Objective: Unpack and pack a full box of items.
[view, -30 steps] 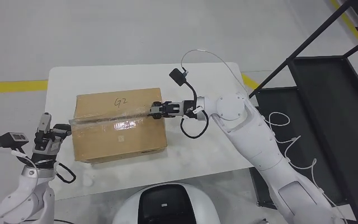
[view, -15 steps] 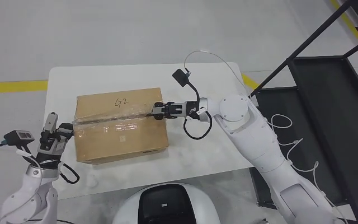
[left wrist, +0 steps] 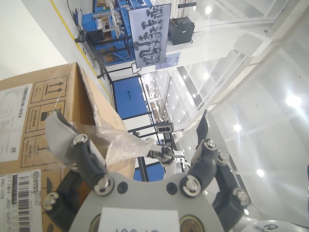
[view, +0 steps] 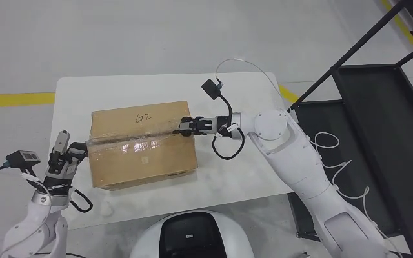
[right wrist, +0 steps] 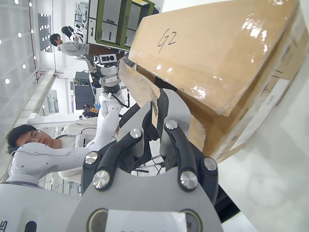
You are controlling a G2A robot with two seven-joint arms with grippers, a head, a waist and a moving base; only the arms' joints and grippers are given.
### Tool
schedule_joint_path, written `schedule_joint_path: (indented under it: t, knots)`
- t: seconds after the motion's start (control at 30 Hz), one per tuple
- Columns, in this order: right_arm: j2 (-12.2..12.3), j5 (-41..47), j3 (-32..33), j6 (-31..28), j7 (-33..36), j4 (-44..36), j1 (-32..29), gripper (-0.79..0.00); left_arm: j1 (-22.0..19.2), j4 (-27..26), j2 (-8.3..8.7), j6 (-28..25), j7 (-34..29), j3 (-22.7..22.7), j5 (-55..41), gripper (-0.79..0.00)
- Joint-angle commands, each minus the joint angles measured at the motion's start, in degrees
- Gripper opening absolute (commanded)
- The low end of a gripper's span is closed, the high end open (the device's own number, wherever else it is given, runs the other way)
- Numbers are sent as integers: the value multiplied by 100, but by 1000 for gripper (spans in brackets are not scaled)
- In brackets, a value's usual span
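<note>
Two grippers, top view: the right gripper [view: 184, 126] sits at the right end of the box [view: 142, 148], right on the taped seam. The left gripper [view: 70, 150] sits at the opposite end, just beside the end wall. One at each end of the seam makes sense to me.
Box, top view: it's around the middle of the desk [view: 245, 90] with the flaps down and shiny tape [view: 129, 137] running along the centre seam. I'd say we're at the very start of the unpack, on the tape-peeling step.
Left wrist view, gripper: the left gripper [left wrist: 130, 121] is spread wide with nothing in it. One finger pad [left wrist: 55, 134] is right up against the box's labelled end wall [left wrist: 29, 112], though I can't tell if it actually touches.
Left wrist view, tape: a crumpled loose bit [left wrist: 120, 138] hangs off the top edge between the fingers.
Left wrist view, why: my guess is it's parked there to brace the box, or to grab that loose end.
Right wrist view, gripper: the right gripper [right wrist: 155, 105] has its fingers pinched together on a peeled strip of tape [right wrist: 137, 85] coming off the seam.
Right wrist view, box: the top face [right wrist: 205, 56] is close by, and the seam gapes a little where the strip lifts.
Right wrist view, why: pinching the tape by its end lets the arm pull it back along the seam. It could tear, or the box could slide, hence the other arm at the far end imo.
</note>
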Motion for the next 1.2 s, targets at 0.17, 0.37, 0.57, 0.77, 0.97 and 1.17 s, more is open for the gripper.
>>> schedule_joint_path:
  t: [0.17,0.37,0.57,0.77,0.97,1.17]
  knots:
    - [76,-61,227,124,-23,-193,-262,-785,-21,0,0,-12,35,-46,27,0]
    - [114,-93,309,163,-25,-306,-376,-785,1,-107,3,13,65,-218,-153,0]
    - [91,125,184,-155,-8,-478,-313,-785,105,-419,1,49,-74,-268,-351,0]
    - [31,158,-132,-272,-93,-498,-143,-785,72,-529,-14,86,-58,16,-114,0]
    - [-47,68,-488,-367,-303,-277,36,-785,-22,-472,-33,143,54,314,103,0]
    - [-144,-159,-824,-295,-616,-111,309,-785,-17,-539,-41,150,70,474,248,0]
